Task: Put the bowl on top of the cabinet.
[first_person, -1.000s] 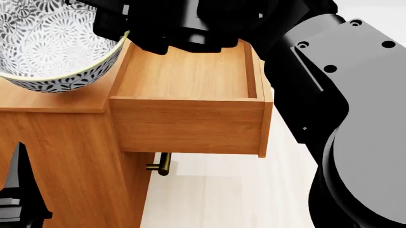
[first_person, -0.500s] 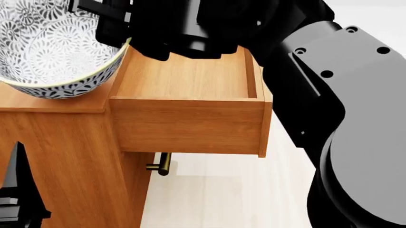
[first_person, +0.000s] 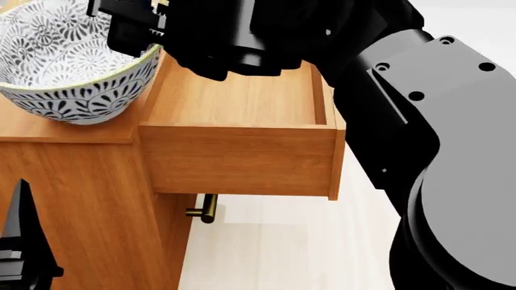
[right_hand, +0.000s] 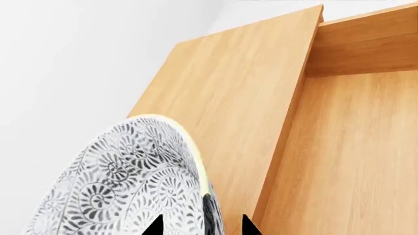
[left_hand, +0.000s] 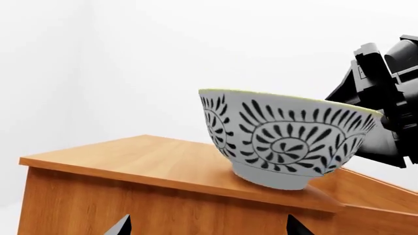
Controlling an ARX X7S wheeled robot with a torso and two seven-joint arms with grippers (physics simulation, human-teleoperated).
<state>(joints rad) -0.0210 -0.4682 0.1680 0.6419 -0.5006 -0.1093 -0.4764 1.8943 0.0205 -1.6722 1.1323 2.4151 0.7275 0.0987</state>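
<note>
The bowl, white with dark leaf patterns and a pale rim, rests slightly tilted on the flat top of the honey-brown cabinet, near its edge beside an open drawer. My right gripper is shut on the bowl's rim. In the right wrist view its tips straddle the wall of the bowl. In the left wrist view the bowl stands with its foot on the cabinet. My left gripper is open and empty, low in front of the cabinet's side.
The top drawer is pulled out, its wooden inside showing bare. A brass handle sticks out below it. My bulky right arm fills the right side. Pale floor lies beneath.
The bowl has come down and tipped back to nearly level, carried by my right gripper, and its foot now sits on the cabinet top. The drawer has not moved.
</note>
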